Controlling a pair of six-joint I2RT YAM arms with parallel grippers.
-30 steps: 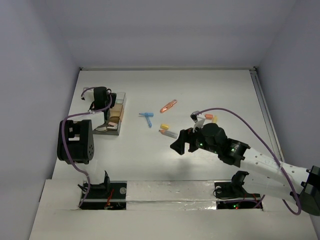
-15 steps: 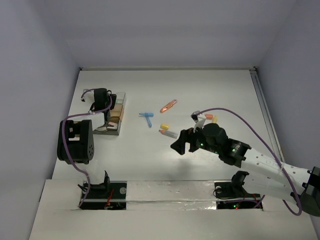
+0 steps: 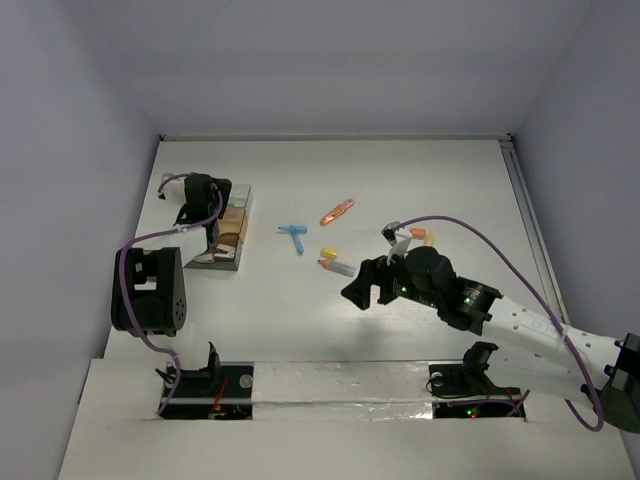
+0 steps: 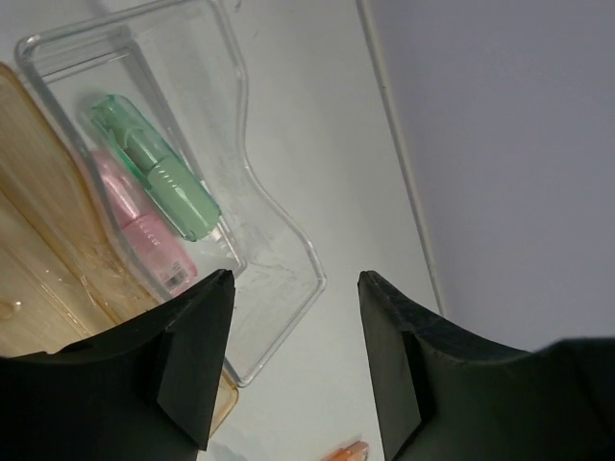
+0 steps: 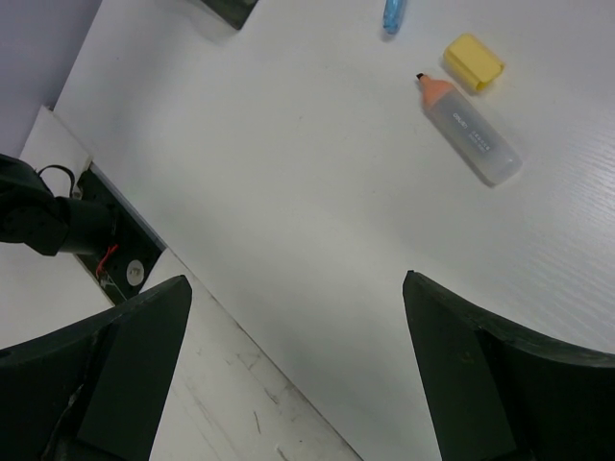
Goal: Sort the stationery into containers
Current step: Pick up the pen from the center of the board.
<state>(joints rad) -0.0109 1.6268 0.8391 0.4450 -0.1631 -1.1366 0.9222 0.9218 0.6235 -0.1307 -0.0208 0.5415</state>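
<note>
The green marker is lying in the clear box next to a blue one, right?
Not blue. The green marker lies in the clear box next to a pink marker, as the left wrist view shows.

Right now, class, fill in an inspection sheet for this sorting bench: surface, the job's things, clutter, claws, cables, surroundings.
Surface: white table, flat.
Job's things: green highlighter and pink highlighter lie side by side in the clear compartment of the container. Blue piece, orange clip, yellow cap and clear marker with an orange tip lie loose on the table. A few more small pieces lie beyond the right arm.
Clutter: nothing seen.
Claws: left claw open and empty above the container. Right claw open and empty above bare table, near the clear marker.
Cables: purple cable loops over the right arm; second purple cable along the left arm.
Surroundings: plain walls on three sides.
</note>
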